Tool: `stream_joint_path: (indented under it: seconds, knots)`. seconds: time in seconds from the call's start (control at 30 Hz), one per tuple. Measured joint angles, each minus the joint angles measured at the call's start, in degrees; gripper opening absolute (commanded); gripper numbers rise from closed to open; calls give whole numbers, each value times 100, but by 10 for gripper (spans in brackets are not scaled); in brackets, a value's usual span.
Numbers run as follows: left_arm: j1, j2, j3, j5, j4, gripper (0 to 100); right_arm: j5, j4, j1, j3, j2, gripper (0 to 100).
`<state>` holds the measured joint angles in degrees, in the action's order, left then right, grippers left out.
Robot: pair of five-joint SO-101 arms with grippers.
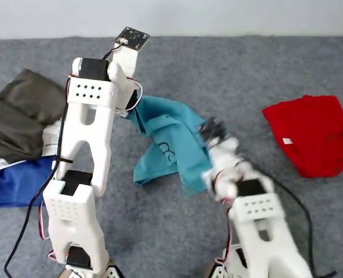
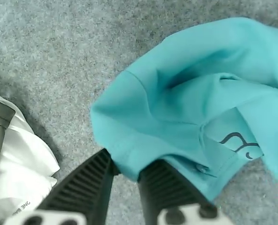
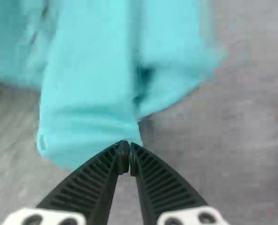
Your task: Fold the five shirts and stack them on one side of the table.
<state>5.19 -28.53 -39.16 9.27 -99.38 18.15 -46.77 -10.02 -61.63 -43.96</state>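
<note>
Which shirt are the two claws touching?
The teal shirt, bunched mid-table; the red shirt lies alone at one side, the olive, white and blue shirts piled opposite.

No word can be read in full. Close beside the left claw (image 2: 128,164), the white shirt (image 2: 21,164) bears one short line of small dark letters (image 2: 18,209), upside down and cut off at the side. Farther from this claw, the teal shirt (image 2: 186,89) has a thin dark curved sign (image 2: 236,140); I cannot tell which letter it is. Well apart from the right claw (image 1: 212,128), the red shirt (image 1: 313,136) carries a small white label (image 1: 287,141), too small to read.
</note>
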Motion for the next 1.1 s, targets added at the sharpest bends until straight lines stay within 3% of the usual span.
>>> stream_joint_path:
  seconds: [0.23,0.6,0.73,0.97,1.1]
  knots:
    - [35,396,0,0,0,14,70,-1407,862,2629,0,9]
    - [246,4123,149,0,0,14,70,-3516,818,5240,-79,15]
    - [246,4791,853,0,0,14,79,-3657,255,4378,26,90]
    - [246,4897,2866,0,35,14,-132,-1741,-826,985,44,173]
    - [246,4888,3807,0,563,14,-176,-1451,-1899,448,44,172]
